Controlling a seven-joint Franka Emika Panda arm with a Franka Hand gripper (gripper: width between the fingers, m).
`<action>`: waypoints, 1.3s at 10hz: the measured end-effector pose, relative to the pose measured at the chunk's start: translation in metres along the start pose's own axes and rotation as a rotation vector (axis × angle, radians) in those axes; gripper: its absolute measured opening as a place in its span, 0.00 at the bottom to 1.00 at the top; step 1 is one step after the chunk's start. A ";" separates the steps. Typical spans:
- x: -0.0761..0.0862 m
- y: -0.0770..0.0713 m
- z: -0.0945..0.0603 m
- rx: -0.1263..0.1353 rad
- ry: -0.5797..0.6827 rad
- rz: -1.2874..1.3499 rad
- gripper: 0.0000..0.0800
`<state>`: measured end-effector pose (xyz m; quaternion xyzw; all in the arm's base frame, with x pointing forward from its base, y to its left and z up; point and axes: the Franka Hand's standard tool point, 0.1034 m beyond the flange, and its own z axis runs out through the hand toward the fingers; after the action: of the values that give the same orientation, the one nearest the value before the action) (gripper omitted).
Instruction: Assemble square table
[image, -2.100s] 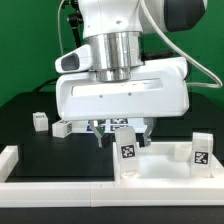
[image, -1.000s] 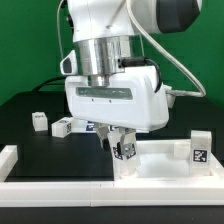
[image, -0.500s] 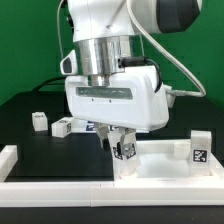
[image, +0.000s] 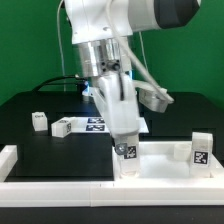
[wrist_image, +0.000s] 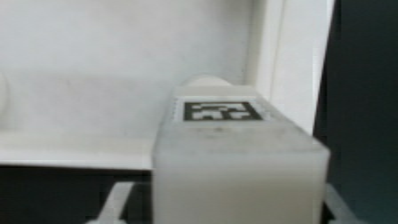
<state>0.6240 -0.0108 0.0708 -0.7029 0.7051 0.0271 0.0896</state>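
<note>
The square table top (image: 160, 162), a white tray with a raised rim, lies at the exterior view's lower right. A white tagged leg (image: 200, 148) stands upright on its right corner. My gripper (image: 124, 147) is shut on another tagged leg (image: 128, 155), held upright at the top's left near corner. In the wrist view this leg (wrist_image: 231, 150) fills the middle, tag facing the camera, with the table top (wrist_image: 98, 80) and its rim (wrist_image: 281, 60) behind. My gripper (wrist_image: 240, 208) shows only as thin finger edges beside the leg.
Two loose white legs (image: 39, 121) (image: 62, 127) lie on the black table at the exterior view's left. The marker board (image: 98, 124) lies behind the arm. The low white border rail (image: 50, 186) runs along the front and left.
The wrist has turned, so the hand's wide body now shows edge-on and the arm leans. The held leg has stayed at the top's corner.
</note>
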 end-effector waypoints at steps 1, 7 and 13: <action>-0.001 0.001 0.001 0.006 -0.016 0.165 0.36; -0.019 0.003 -0.002 -0.018 0.032 -0.316 0.78; -0.014 -0.009 -0.004 0.001 0.096 -1.125 0.81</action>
<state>0.6321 0.0019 0.0778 -0.9709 0.2252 -0.0573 0.0584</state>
